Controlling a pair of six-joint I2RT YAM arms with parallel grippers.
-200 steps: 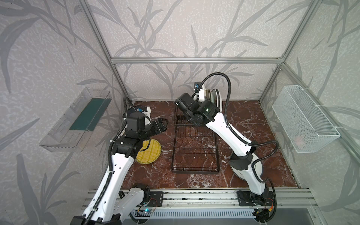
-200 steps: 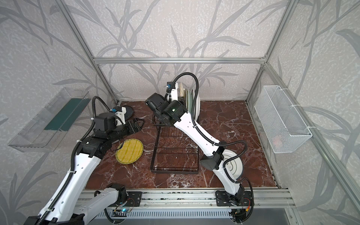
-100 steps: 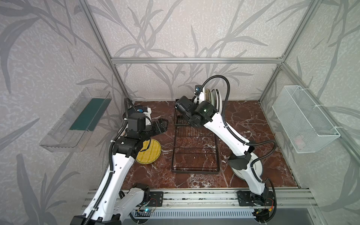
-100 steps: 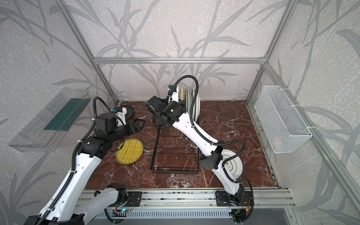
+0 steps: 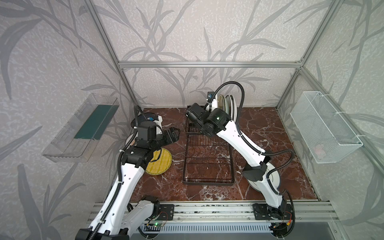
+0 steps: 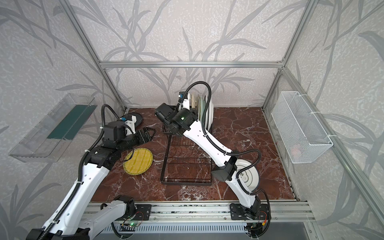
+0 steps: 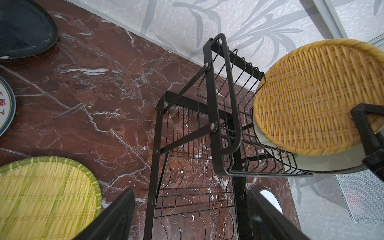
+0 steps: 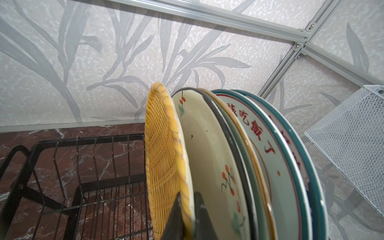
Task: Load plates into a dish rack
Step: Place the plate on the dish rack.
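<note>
- At the raised end of the dish rack (image 5: 208,183), an orange woven plate (image 8: 164,166) stands on edge just beside the cream floral plate (image 8: 207,155). The right fingers (image 8: 200,209) pinch its rim.
- If let go before it sits in a slot, it could tip toward the empty wires. A harder push might shove the neighbouring plates.
- Left fingers (image 7: 116,216) hang wide and empty above the table (image 5: 280,141), near the yellow-green woven plate (image 5: 159,161).

orange plate (image 8: 164,158) – woven | yellow-green plate (image 5: 162,166) – woven | cream plate (image 8: 207,149): red-green flowers | lettered plate (image 8: 255,133): red letters, teal rim | dish rack (image 7: 212,125): black
</note>
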